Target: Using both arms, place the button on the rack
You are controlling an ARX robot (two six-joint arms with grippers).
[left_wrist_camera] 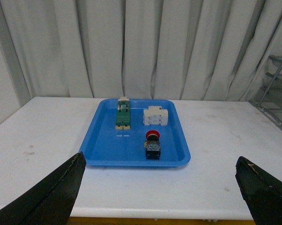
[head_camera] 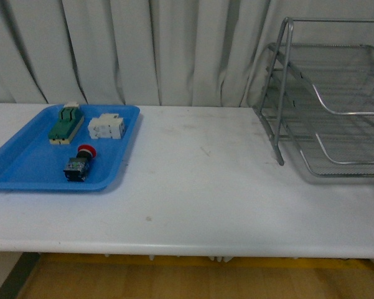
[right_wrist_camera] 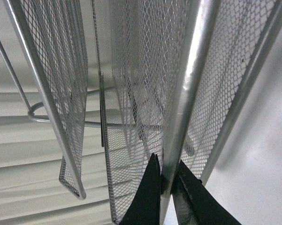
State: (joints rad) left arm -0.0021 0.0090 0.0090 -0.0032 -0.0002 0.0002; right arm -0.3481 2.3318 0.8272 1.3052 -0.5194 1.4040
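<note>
Ahead, one button lies in the blue tray with one green switch and one white block, bare tabletop reaching the one three-tier rack at right — my left gripper gapes empty toward the tray — my right gripper pinches a rack tube.

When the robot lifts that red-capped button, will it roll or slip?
The button probably won't roll: its blocky body lies flat in the blue tray. It looks small and rigid, so likely light. The rounded red cap may slip; the flat sides seem safer.
</note>
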